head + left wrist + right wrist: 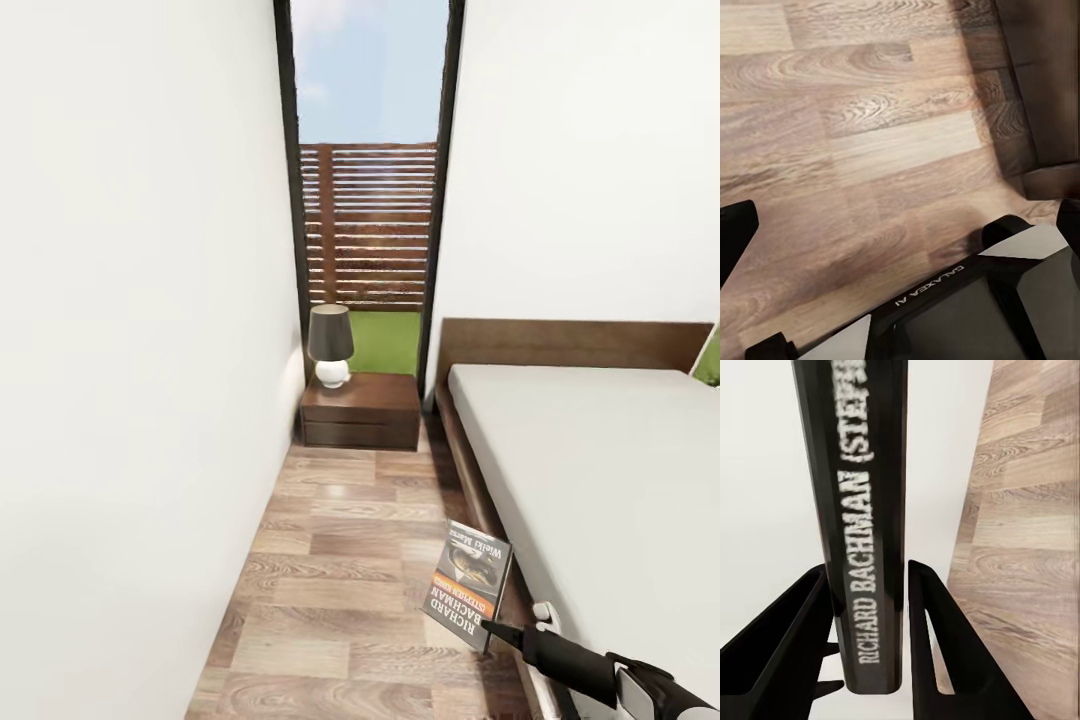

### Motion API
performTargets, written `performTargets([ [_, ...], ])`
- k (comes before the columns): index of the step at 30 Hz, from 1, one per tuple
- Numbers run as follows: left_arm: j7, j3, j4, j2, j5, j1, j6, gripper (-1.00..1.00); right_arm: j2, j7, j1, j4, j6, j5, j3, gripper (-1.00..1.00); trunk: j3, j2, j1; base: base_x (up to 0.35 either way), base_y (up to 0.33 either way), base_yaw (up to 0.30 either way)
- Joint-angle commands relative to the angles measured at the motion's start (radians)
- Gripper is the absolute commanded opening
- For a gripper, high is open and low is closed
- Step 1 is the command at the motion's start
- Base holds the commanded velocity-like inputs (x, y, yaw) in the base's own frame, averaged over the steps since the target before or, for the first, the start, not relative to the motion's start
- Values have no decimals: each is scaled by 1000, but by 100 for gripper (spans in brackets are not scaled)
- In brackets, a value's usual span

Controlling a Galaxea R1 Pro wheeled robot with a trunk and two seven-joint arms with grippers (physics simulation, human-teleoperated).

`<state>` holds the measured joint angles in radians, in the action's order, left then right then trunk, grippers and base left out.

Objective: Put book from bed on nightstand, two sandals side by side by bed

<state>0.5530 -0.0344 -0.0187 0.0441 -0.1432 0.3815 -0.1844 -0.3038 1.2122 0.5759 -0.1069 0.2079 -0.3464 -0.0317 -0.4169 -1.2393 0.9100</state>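
Holding the book [468, 583] by its lower corner, the right gripper [492, 631] carries it roughly flat over the floor strip beside the bed [600, 470].

Both fingers [937, 645] clamp the spine, so the book hangs near the bed frame's dark edge. A narrow wood-plank floor [340, 560] runs between the white wall [140, 400] and the bed to the nightstand [362, 410], whose lamp [331, 345] takes its left rear corner. The left gripper [900, 225] stands open and empty.

Your right arm [575, 662] showed a glossy black sleeve running into a white shell. Your right gripper [866, 645] had two flat, black, tapering fingers [937, 652]. White "GALAXEA" lettering [928, 287] sat on your dark base.
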Motion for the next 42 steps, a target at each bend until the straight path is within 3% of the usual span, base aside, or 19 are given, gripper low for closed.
performTargets([
  [1,1,-4,0,0,-10,0,-7,100,0,3,1,0,10,-2,-8,-100,-1,-1,0,0,0,-282],
  [15,-1,-4,0,0,-10,0,-7,100,0,3,1,0,10,-2,-8,-100,-1,-1,0,98,0,-231],
  [31,0,-4,0,0,-10,0,-7,100,0,3,1,0,10,-2,-8,-100,-1,-1,0,304,0,-1],
  [42,-1,-4,0,0,-10,0,-7,100,0,3,1,0,10,-2,-8,-100,-1,-1,0,265,0,197],
])
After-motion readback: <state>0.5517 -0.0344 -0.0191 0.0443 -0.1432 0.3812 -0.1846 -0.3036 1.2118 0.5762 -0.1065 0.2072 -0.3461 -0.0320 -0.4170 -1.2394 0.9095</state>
